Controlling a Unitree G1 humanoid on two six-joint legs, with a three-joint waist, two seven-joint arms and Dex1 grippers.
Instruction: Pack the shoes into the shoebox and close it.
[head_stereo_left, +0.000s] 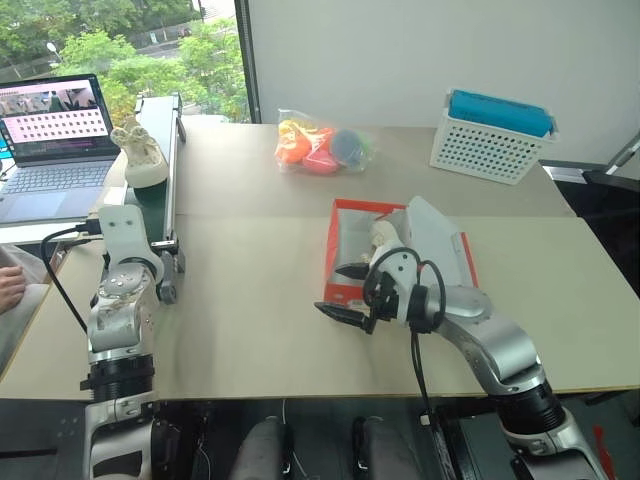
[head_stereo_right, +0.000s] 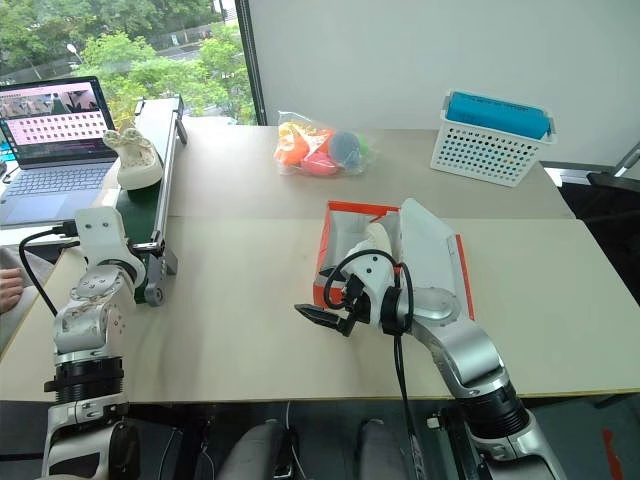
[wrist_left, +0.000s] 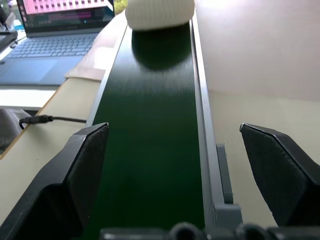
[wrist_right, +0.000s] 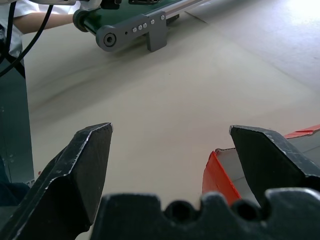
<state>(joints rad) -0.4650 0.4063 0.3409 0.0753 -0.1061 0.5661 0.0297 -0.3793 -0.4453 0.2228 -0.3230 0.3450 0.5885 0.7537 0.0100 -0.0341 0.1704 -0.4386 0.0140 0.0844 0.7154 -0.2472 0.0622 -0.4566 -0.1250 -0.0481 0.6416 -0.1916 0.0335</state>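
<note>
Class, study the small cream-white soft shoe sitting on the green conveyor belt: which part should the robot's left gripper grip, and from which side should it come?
Probably across the rounded body of the cream-white soft shoe, approached level along the green conveyor belt from its near end. The shoe sits on the belt between raised side rails, so the open left gripper, already straddling the belt and facing it, can close on the shoe's two sides.

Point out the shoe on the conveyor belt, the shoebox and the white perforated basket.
shoe on the conveyor belt (head_stereo_left: 137, 155), left eye view, on its cream upper.
shoebox (head_stereo_left: 333, 262), left eye view, on its orange-red left wall.
white perforated basket (head_stereo_left: 484, 150), left eye view, on its front wall.
</note>
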